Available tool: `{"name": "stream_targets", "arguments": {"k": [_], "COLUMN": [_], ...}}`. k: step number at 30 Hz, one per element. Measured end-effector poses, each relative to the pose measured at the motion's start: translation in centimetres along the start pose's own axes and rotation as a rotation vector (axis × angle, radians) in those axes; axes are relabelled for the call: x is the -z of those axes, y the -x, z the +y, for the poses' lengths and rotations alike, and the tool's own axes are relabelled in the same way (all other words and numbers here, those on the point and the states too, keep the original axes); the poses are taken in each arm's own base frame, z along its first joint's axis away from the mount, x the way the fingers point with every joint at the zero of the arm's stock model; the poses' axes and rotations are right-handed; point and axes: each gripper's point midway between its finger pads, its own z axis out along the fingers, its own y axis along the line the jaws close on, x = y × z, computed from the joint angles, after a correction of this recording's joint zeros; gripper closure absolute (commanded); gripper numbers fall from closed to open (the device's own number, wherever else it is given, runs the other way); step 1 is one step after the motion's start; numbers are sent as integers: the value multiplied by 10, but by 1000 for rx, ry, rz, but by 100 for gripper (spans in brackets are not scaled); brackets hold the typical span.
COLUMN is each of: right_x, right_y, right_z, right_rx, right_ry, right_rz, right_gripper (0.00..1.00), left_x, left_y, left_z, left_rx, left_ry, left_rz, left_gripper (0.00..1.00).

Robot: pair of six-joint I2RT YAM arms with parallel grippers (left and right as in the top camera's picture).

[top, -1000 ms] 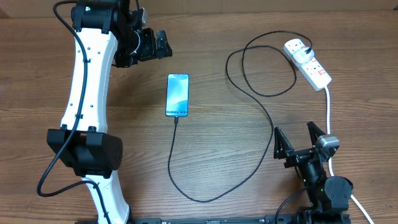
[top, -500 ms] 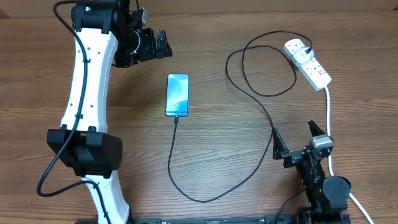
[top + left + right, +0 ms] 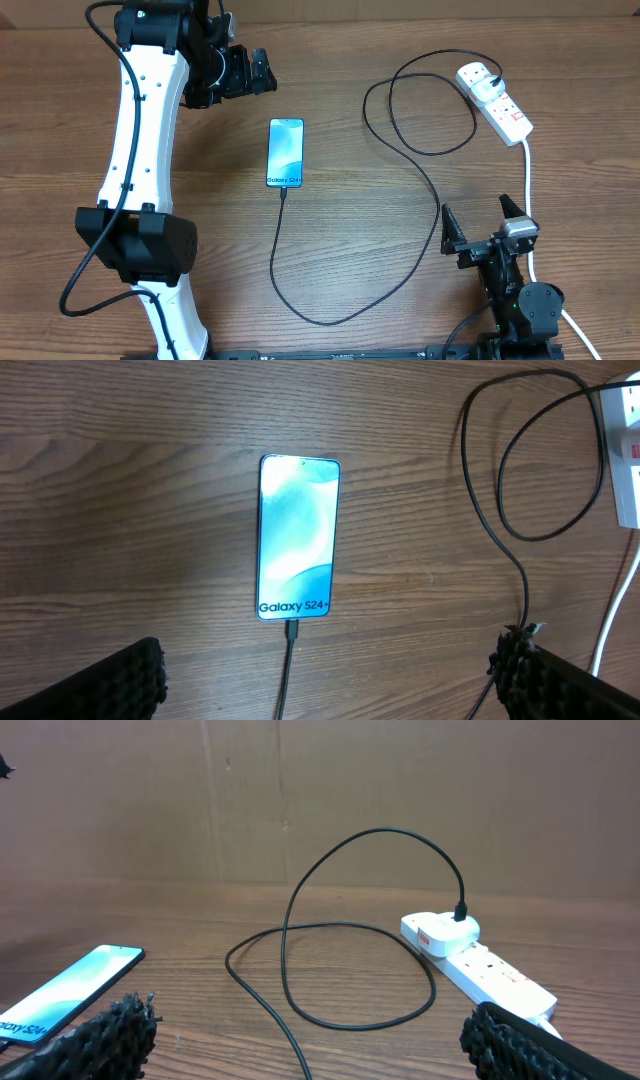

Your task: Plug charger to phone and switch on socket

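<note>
The phone [image 3: 285, 152] lies flat mid-table, its blue-teal screen lit, "Galaxy S24" at its near edge; it also shows in the left wrist view [image 3: 296, 536] and the right wrist view [image 3: 62, 995]. The charger cable [image 3: 400, 255] is plugged into the phone's near edge, loops across the table and ends in a white plug [image 3: 477, 78] in the socket [image 3: 497, 104]. The socket also shows in the right wrist view [image 3: 480, 962]. My left gripper [image 3: 248, 72] is open and empty, raised beyond the phone. My right gripper [image 3: 482, 228] is open and empty, near the front right.
The socket's thick white cord [image 3: 528, 190] runs down the right side past my right gripper. The cable's large loop [image 3: 420, 105] lies left of the socket. A brown wall [image 3: 320, 800] stands behind the table.
My right gripper shifted slightly near the front right and stays open. The left arm, phone, cable and socket have not moved.
</note>
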Motion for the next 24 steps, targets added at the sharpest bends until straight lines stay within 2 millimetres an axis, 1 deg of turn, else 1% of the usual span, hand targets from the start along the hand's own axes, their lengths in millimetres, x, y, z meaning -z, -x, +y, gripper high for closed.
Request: {"name": "stream_targets", "arguments": {"k": [14,24], "right_x": [0,0], "right_y": [0,-1], "right_z": [-1,-7], "right_rx": [-10,-11], "right_ry": [-5,-38], "right_rz": [0,2], "right_gripper": [0,0], "left_x": [0,0], "left_y": [0,0], "left_z": [0,0], "left_rx": [0,0], "left_ry": [0,0], "left_rz": [0,0], "left_gripper": [0,0]}}
